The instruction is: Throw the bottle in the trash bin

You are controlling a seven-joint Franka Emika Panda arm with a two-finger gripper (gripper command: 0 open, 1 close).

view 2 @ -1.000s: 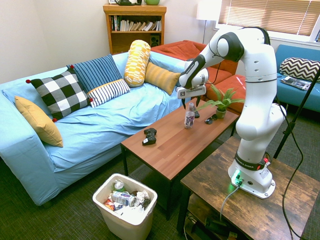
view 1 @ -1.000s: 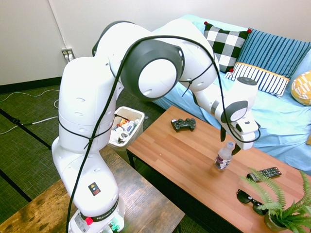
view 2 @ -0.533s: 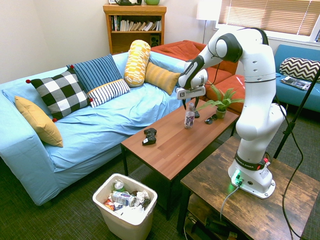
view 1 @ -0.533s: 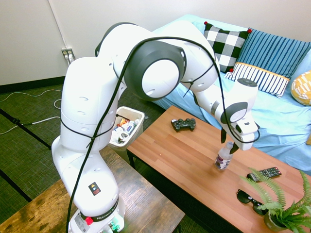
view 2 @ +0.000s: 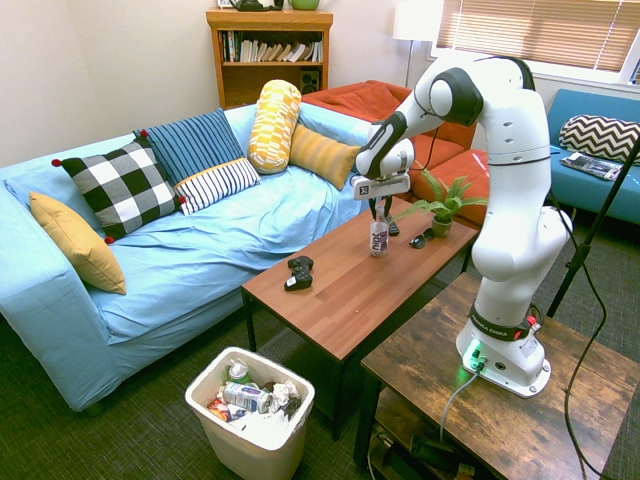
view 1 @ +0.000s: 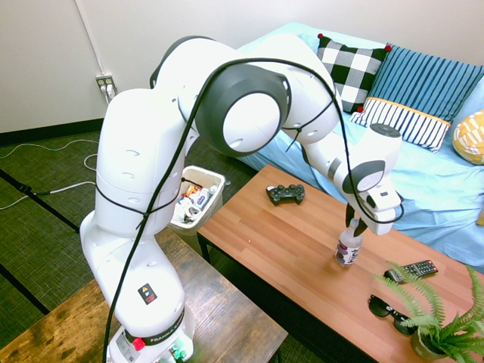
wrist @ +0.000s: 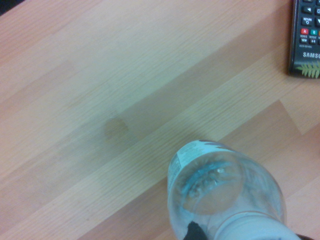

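Standing upright mid-table, bottle (view 1: 349, 248) pinched at its cap by closed gripper (view 1: 354, 224), bare wood around, trash bin (view 2: 250, 418) on floor past table's end

The hand (view 1: 354, 224) is now clamping its fingers around the neck of the bottle (view 1: 348, 247), where a second ago they were standing wide apart just above its cap.
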